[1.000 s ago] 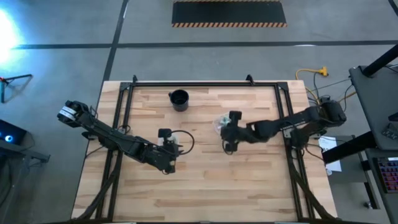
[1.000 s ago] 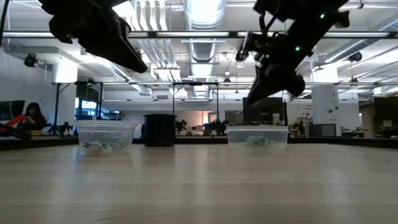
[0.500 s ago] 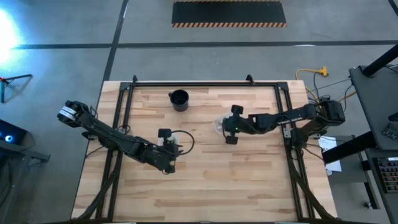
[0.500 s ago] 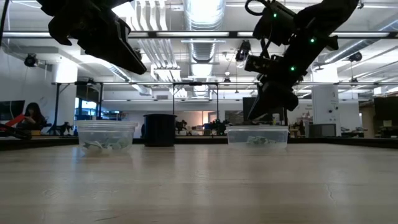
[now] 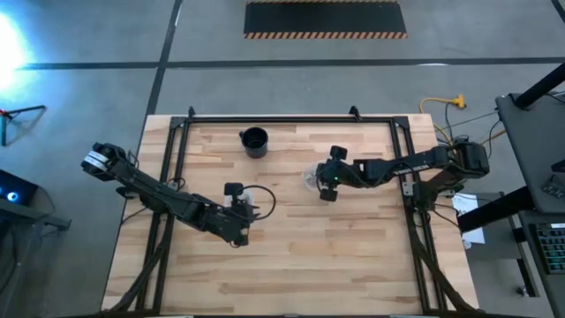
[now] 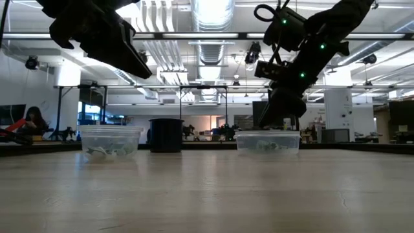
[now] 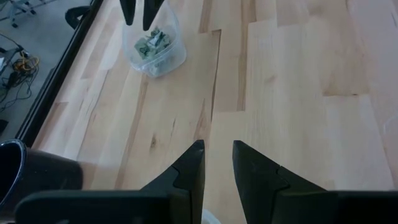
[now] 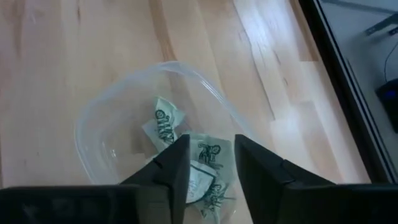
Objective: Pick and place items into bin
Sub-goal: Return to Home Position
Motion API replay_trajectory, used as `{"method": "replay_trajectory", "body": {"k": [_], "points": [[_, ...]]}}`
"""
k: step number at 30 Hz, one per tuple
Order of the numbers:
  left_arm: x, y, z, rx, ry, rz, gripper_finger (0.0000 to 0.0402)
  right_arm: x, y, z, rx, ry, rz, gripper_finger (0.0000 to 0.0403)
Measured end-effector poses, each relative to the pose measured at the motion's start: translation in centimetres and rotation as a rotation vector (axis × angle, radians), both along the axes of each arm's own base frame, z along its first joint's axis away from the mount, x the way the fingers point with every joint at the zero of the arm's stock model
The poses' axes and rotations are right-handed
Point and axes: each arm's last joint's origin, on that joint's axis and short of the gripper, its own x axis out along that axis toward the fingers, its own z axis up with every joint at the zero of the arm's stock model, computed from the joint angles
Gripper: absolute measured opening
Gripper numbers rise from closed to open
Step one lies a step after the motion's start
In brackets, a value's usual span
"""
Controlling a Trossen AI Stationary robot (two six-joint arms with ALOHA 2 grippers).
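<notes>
Two clear cups stand on the wooden table, each holding several tiny green-and-silvery pieces. The right cup (image 5: 310,176) shows its pieces (image 8: 163,124) in the right wrist view, the left cup (image 5: 258,200) shows its pieces (image 6: 107,151) in the low view. My right gripper (image 8: 208,146) is open and points down into the right cup's mouth (image 6: 267,134), its fingers on either side of a piece (image 8: 209,154); I cannot tell whether they touch it. My left gripper (image 7: 217,152) is open by a narrow gap and empty, held high beside the left cup.
A black cup (image 5: 254,141) stands near the far edge, left of the middle; it also shows in the low view (image 6: 166,134). Bare wood lies between the two clear cups and over the table's near half. A dark metal frame (image 5: 177,132) borders the table.
My right gripper has gone toward the table's far edge and down, from above the bare wood near the right clear cup to just over that cup's mouth, and has turned at the wrist on the way. The cups have stayed in place.
</notes>
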Motion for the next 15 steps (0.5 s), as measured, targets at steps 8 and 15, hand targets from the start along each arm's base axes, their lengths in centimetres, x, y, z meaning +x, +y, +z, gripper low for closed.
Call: {"method": "replay_trajectory", "body": {"k": [8,15], "points": [[0.4,-0.2,0.3,0.029,-0.053,-0.047,0.0066,-0.2,0.2,2.3,-0.036,-0.1,0.034,0.014],[0.8,0.7,1.9,0.216,-0.124,0.002,0.0066,-2.7,1.0,6.0,-0.053,-0.261,0.188,0.0136]]}}
